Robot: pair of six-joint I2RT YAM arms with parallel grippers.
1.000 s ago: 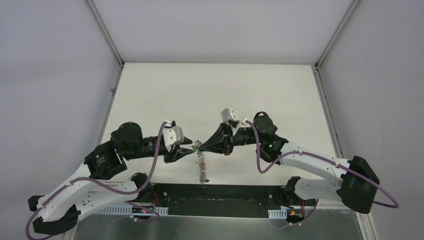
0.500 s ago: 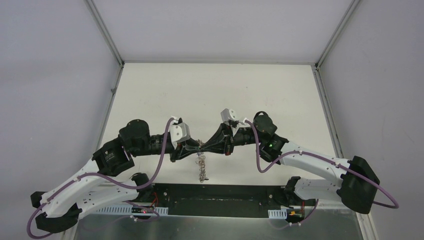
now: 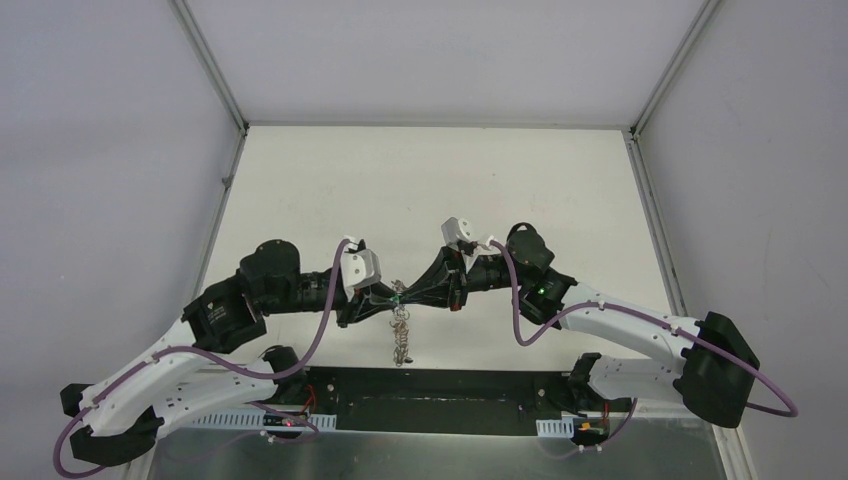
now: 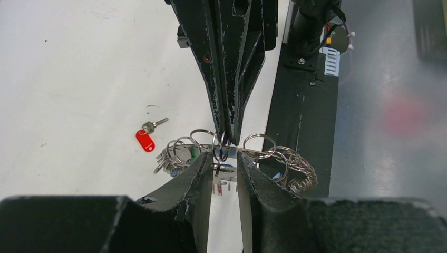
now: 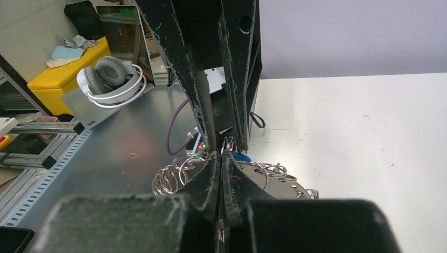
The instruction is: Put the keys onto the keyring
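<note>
Both arms meet tip to tip in mid-air over the white table [image 4: 79, 79], with the keyring [image 4: 252, 152] hanging between them. The right gripper [image 4: 226, 138] has its fingers pressed flat together, pinching the keyring at its rim, right in among the small wire loops. The ring lies roughly level in the left wrist view, loops bunched at both ends, and from the top camera a string of loops dangles down from it.

The left gripper [image 4: 220, 158] comes in from the opposite side, its fingers a little apart on either side of one wire loop and a bit of silver metal. Honestly can't tell whether it's actually squeezing anything or just straddling it.

A blue tag [image 5: 241, 156] sits just by the left fingertips, against the ring. The red-tagged key [image 4: 145, 139] is lying flat on the table, well apart from the keyring and both grippers.
</note>
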